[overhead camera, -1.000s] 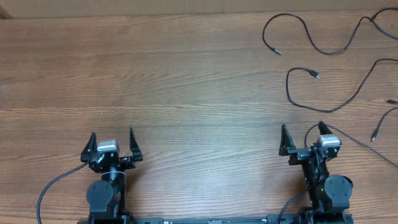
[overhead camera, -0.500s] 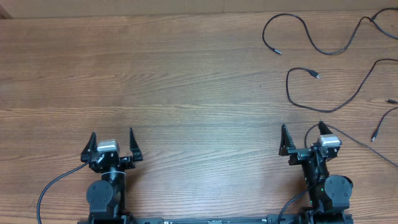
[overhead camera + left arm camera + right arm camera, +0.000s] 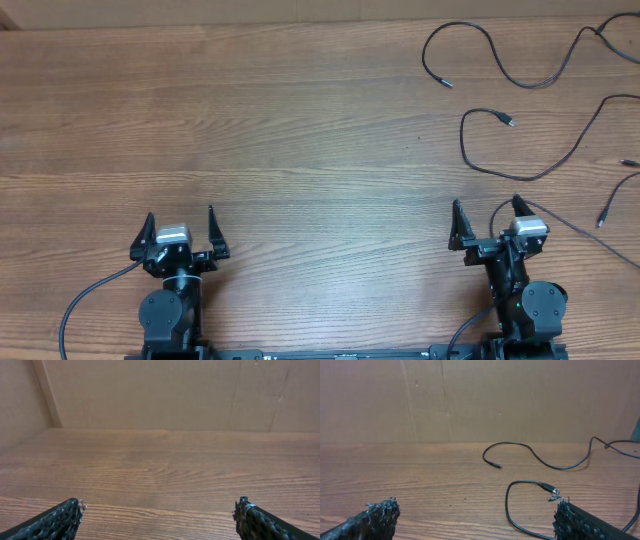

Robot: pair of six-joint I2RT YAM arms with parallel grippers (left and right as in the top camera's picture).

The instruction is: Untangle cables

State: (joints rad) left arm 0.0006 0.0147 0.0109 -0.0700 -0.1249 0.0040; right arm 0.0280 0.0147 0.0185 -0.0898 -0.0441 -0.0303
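Several thin black cables lie loose and spread apart on the wooden table at the far right. One cable [image 3: 497, 55] curves along the back edge; it also shows in the right wrist view [image 3: 530, 450]. A second cable [image 3: 540, 160] with a silver-tipped plug loops in front of it, seen in the right wrist view [image 3: 515, 505]. More cable ends [image 3: 610, 205] lie at the right edge. My left gripper [image 3: 180, 232] is open and empty at the near left. My right gripper [image 3: 485, 222] is open and empty at the near right, just short of the cables.
Brown cardboard walls [image 3: 150, 395] stand behind the table. The arms' own thick black wires [image 3: 85, 300] trail by the bases at the front edge. Bare wood table [image 3: 260, 130] spans the left and middle.
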